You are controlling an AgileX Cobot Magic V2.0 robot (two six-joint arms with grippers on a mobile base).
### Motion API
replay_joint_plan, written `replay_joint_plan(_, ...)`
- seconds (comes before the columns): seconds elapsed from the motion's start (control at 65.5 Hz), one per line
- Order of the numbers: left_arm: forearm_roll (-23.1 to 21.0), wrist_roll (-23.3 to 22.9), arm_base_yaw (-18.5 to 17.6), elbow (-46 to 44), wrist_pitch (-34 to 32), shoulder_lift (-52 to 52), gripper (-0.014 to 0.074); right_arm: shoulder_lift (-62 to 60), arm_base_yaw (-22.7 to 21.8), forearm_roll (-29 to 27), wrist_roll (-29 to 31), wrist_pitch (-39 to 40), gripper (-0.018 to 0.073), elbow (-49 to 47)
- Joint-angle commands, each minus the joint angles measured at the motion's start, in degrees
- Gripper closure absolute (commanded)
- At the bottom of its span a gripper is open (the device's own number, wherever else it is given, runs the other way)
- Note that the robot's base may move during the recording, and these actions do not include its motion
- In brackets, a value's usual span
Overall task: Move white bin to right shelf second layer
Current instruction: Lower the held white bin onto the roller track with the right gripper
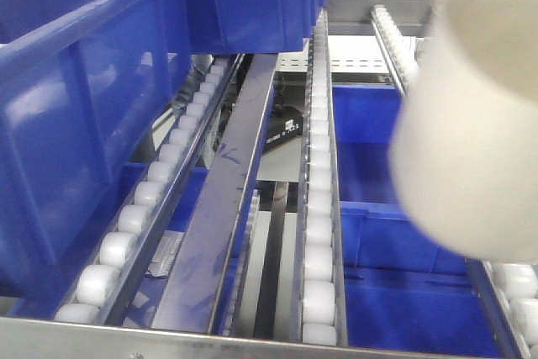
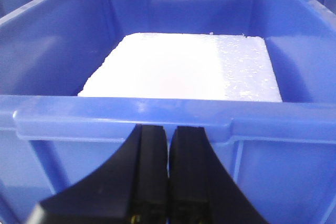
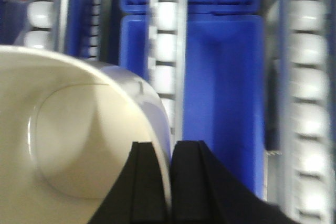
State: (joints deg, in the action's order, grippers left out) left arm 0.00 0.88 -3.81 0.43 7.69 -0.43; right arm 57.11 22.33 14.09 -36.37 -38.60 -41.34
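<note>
Front view is mostly rack: the right shelf second layer runs away from the camera as long steel rails lined with small white rollers, with open gaps between them. A big blue crate sits on the left rails, and more blue crates show through the gaps on the level below. A flat steel rail runs down the middle between 2 roller tracks.

The white bin is up in the air on the right side of that view, tilted, hanging over the right-hand roller rail and not resting on it as far as I can tell. It's blurry at the edges.

Right wrist view looks straight down onto the same rails and blue crates. The bin fills the lower left, open side toward the camera, and the right gripper has its 2 black fingers pinched on the bin's rim, wall sandwiched between them.

Left wrist view shows the left gripper with its fingers pressed together, nothing between them, parked just in front of the rim of another blue crate. Inside that one is a white foam slab lying flat on the bottom.
</note>
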Motion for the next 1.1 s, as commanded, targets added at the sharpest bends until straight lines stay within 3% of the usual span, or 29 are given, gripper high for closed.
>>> replay_joint_plan(0.0,0.0,-0.17,-0.09,2.11,-4.93,-0.92,0.0512,2.15,1.11,3.21,-1.36,6.7,0.051,-2.33)
replay_joint_plan(0.305,0.0,-0.17,-0.09,2.11,-4.93,-0.92,0.0512,9.81,2.76,3.62,-1.52,12.05,0.051,-2.33)
replay_joint_plan(0.611,0.0,-0.17,-0.09,2.11,-4.93,-0.92,0.0512,13.73,2.77,3.87,-3.52,11.33,0.0501,-2.33)
replay_joint_plan(1.084,0.0,-0.17,-0.09,2.11,-4.93,-0.92,0.0512,13.91,2.77,3.4,-5.35,11.78,0.0261,-2.33)
